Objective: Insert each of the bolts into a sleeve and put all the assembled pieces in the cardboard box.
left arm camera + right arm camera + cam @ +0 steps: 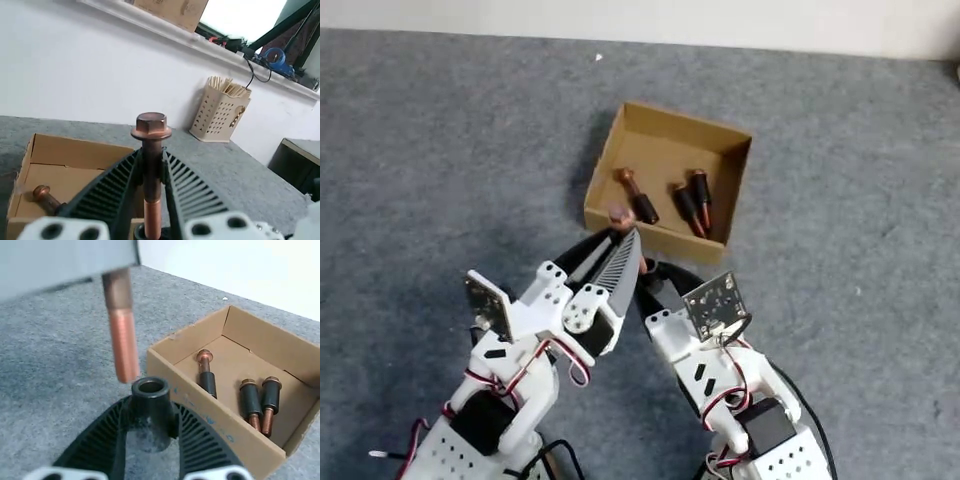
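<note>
My left gripper (151,161) is shut on a copper bolt (151,150), held with its hex head pointing up. In the high view this bolt's head (620,216) sits just in front of the cardboard box (603,180). My right gripper (150,407) is shut on a black sleeve (149,399) with its bore facing up. The bolt's threaded end (123,342) hangs just above and beside the sleeve's opening. Three assembled pieces (692,205) lie in the box (210,412).
The surface is grey carpet (440,150). A cream perforated holder with sticks (220,114) stands by the white wall behind the box. Both arms crowd together close to the box's near wall (650,235).
</note>
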`<act>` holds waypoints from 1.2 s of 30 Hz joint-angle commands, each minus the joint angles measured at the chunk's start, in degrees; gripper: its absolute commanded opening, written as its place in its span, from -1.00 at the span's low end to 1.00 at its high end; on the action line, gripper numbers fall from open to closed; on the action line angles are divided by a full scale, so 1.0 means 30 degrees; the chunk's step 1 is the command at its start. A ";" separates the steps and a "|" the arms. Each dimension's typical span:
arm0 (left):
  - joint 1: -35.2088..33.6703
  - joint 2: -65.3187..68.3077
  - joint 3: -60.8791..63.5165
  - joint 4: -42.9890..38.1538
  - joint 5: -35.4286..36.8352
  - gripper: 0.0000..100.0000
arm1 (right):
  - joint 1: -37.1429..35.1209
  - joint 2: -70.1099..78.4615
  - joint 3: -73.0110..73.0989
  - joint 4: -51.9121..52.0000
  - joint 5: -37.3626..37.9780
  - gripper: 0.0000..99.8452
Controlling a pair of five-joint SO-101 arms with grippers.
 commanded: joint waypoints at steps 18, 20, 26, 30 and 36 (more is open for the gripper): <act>-0.0132 -0.0220 0.1978 -0.3136 -0.0088 -0.99 | -0.0571 -0.0366 0.0864 -0.0571 0.0264 -0.99; -0.0103 -0.0220 0.2007 -0.3136 -0.0088 -0.99 | -0.0571 -0.0366 0.0952 -0.0571 0.0908 -0.99; -0.0103 -0.0249 0.2066 -0.2051 -0.0088 -0.99 | -0.0484 -0.0366 0.1011 -0.0571 0.1407 -0.99; -0.0220 -0.0249 0.2066 -0.1729 -0.0088 -0.99 | -0.0220 -0.0366 0.0952 -0.0571 0.1407 -0.99; -0.0073 -0.0249 0.2066 -0.0322 -0.0088 -0.99 | 0.0132 -0.0366 0.0864 -0.0571 0.1407 -0.99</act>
